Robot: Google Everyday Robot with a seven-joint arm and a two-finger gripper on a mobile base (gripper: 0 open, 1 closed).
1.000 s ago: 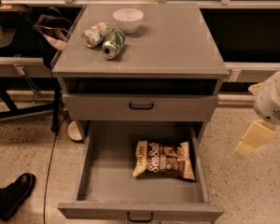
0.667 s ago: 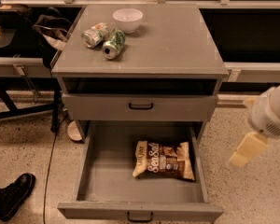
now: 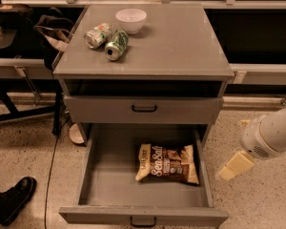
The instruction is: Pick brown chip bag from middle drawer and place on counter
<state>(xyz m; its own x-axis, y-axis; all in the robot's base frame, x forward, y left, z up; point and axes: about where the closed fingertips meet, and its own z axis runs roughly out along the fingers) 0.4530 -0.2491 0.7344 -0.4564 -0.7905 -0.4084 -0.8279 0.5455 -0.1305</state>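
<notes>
Brown chip bag [image 3: 168, 163]: judged light, crinkly, slippery, contents crushable; flat on right half of open middle drawer [image 3: 109, 175], below front edge of table [image 3: 181, 42]; best pinched gently at cream end; tool [image 3: 234, 166] outside drawer's right side, apart, open or closed cannot tell.

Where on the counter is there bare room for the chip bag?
The counter is bare across its right half and front strip. Its back-left corner is crowded by two cans and a bowl. The gripper hangs right of the open drawer.
</notes>
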